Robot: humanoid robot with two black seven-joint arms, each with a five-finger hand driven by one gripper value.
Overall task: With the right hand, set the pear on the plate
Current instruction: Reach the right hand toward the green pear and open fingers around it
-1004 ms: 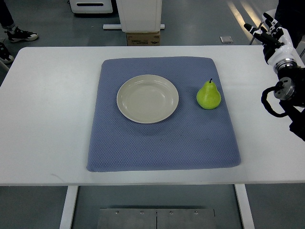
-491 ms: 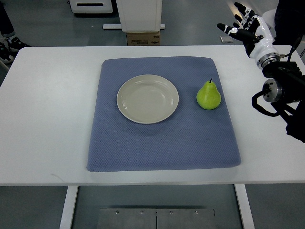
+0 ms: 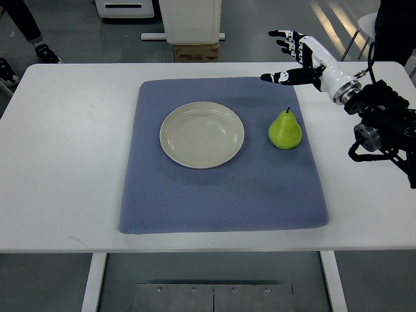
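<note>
Above the far right corner of the blue mat [image 3: 221,195], the right hand [image 3: 299,57] hovered with fingers spread, holding nothing. Near it, the pear [image 3: 285,130] stood upright on the mat, beside the plate [image 3: 201,134]; a careless descent could have toppled it.

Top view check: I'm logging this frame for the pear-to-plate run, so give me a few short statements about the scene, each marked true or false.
1. The pear lies on the plate. False: it stands on the blue mat, right of the plate.
2. The right hand is open and holds nothing. True.
3. The plate is empty. True.
4. The left hand grips the pear. False: no left hand shows.
</note>
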